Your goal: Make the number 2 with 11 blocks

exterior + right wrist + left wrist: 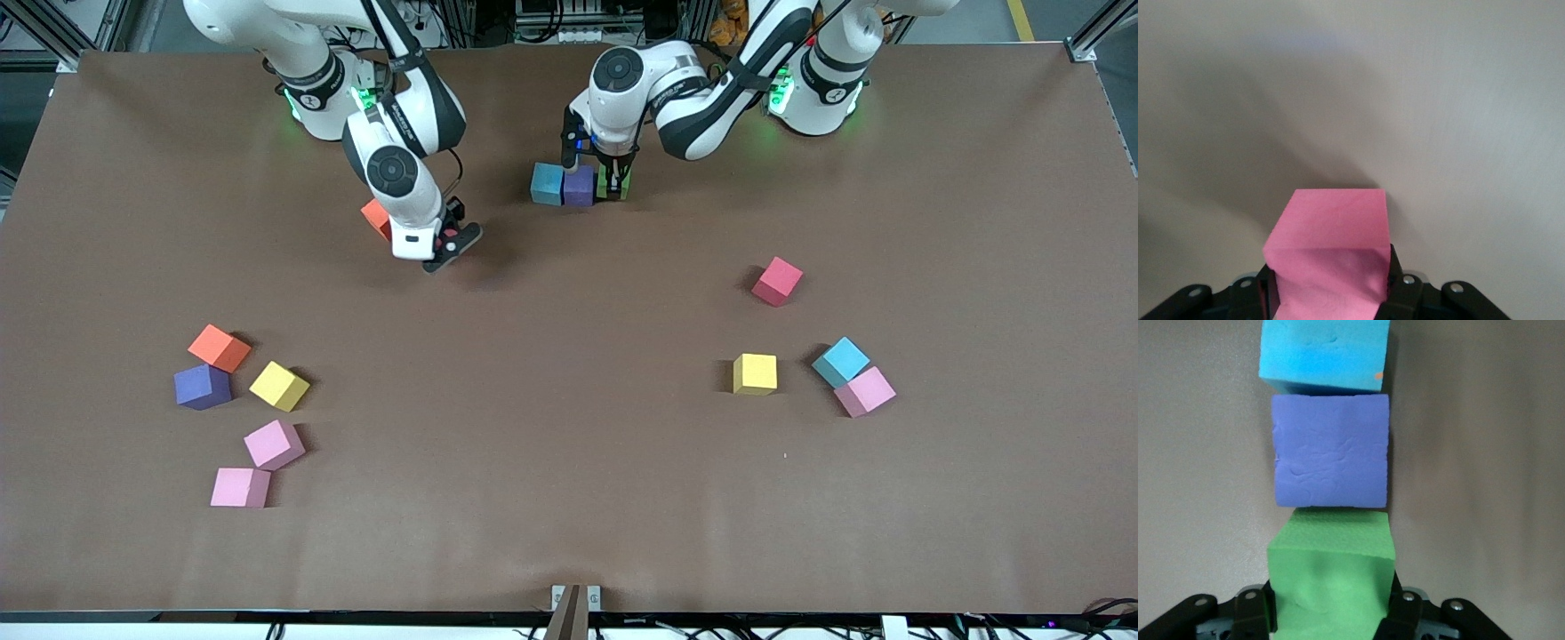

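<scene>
Three cubes are sitting in a touching row: light blue block [547,183], purple block [579,187], and green block [1331,577], pinched by the left gripper [614,180]. Right gripper [384,222] is pinching a pink block [1328,257] above the table [569,498].

You have one row of three blocks touching near the bases: blue block [547,183], purple block [579,187], green block [615,182] in the left gripper [615,178]. Right gripper [384,222] holds a pink block [375,216], airborne.
</scene>
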